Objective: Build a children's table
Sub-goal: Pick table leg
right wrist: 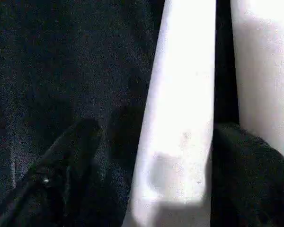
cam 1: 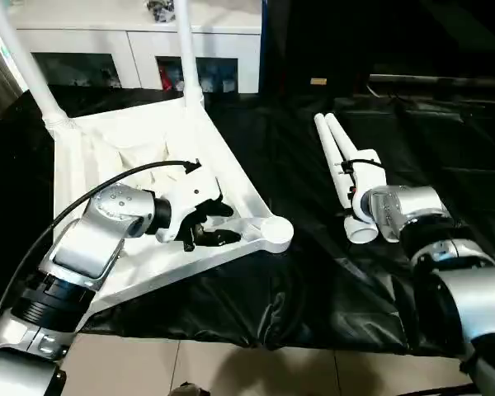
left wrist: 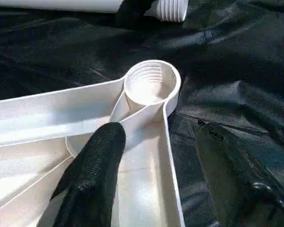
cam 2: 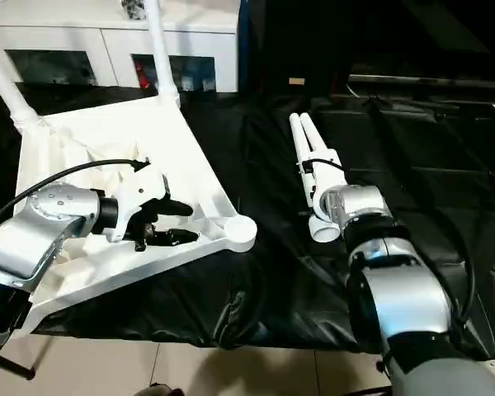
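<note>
Tabletop (cam 1: pixel 148 140) rim between left hand's (left wrist: pixel 151 175) parted fingers; right hand's (right wrist: pixel 151 165) grip unclear.

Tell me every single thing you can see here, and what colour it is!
white plastic tabletop: 1, upside down on the black cover, left.
fitted white legs: 2, standing in its far corners.
empty threaded corner socket: 1, white, near corner.
loose white tubular legs: 2, lying side by side, right.
black table cover: 1.
white cabinet: 1, behind.
left gripper: black fingers straddling the tabletop's rim.
right gripper: black fingers around one loose leg.
</note>
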Available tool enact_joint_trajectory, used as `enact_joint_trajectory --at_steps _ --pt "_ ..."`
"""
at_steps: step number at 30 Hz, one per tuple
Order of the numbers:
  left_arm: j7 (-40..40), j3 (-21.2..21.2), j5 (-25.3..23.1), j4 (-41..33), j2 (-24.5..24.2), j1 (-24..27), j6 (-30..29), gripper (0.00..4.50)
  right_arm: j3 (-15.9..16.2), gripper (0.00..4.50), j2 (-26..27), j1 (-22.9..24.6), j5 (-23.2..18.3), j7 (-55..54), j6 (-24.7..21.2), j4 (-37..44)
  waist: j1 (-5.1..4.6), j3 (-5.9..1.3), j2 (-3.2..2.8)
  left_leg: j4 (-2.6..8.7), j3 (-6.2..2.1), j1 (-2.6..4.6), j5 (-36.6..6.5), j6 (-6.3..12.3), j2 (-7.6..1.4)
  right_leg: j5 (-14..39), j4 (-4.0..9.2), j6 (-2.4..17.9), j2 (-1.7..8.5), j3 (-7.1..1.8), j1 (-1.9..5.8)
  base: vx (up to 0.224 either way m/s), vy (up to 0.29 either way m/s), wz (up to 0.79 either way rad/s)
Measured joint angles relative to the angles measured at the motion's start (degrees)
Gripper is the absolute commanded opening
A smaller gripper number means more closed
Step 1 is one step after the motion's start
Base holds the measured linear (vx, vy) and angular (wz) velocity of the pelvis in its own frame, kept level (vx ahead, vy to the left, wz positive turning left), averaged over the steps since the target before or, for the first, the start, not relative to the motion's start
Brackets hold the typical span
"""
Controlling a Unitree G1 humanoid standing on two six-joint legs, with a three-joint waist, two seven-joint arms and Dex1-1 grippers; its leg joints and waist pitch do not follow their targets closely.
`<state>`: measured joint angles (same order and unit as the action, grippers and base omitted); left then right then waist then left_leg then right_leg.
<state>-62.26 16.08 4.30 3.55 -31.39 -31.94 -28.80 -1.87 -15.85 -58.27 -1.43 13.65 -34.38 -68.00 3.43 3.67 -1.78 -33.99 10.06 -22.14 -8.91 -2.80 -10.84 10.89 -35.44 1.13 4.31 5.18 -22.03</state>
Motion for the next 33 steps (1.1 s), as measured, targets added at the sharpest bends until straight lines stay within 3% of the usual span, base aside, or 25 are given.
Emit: enact_joint_trajectory --at_steps 16,19,21,28,33 --pt "0.25 0.00 0.00 0.01 -0.11 0.00 0.06 2.77 -2.49 2.46 -0.14 -0.78 -0.73 -1.04 2.83 -3.03 -0.03 -0.04 0.10 -0.04 0.00 0.00 0.00 0.00 0.00 0.00 -0.06 0.00 0.00 0.00 0.00 0.000 0.000 0.00" --pt "1.29 -0.09 0.00 0.10 0.17 -0.05 0.06 2.77 -4.58 2.40 -0.15 -0.27 -1.78 -0.21 5.03 -3.08 -0.03 -0.03 0.08 -0.05 0.00 -0.01 0.00 0.00 0.00 0.00 -0.08 0.00 0.01 0.00 -0.03 0.000 0.000 0.00" --pt "1.99 -0.17 0.00 0.24 0.61 -0.17 0.13 2.77 -5.16 2.05 -0.11 -0.20 -2.74 0.95 5.43 -3.07 -0.04 -0.02 0.06 -0.05 0.00 -0.02 0.00 0.00 0.00 0.00 -0.10 0.00 0.01 0.00 -0.04 0.000 0.000 0.00" --pt "10.76 -5.18 0.53 5.90 6.52 -6.19 -0.94 2.77 -8.91 1.87 0.50 3.30 -7.76 9.50 11.22 0.91 0.17 0.06 -0.09 -0.36 0.00 -0.33 0.00 0.01 -0.03 -0.01 -0.29 0.02 0.04 0.01 -0.24 0.000 0.000 0.00" --pt "21.73 -11.37 3.06 11.78 15.81 -10.07 -4.04 2.77 -9.59 1.86 0.41 9.38 -11.91 20.13 11.81 11.10 0.65 0.08 -0.17 -0.49 -0.01 -0.40 -0.01 0.04 -0.05 -0.01 -0.27 0.02 0.04 0.04 -0.22 0.000 0.000 0.00"
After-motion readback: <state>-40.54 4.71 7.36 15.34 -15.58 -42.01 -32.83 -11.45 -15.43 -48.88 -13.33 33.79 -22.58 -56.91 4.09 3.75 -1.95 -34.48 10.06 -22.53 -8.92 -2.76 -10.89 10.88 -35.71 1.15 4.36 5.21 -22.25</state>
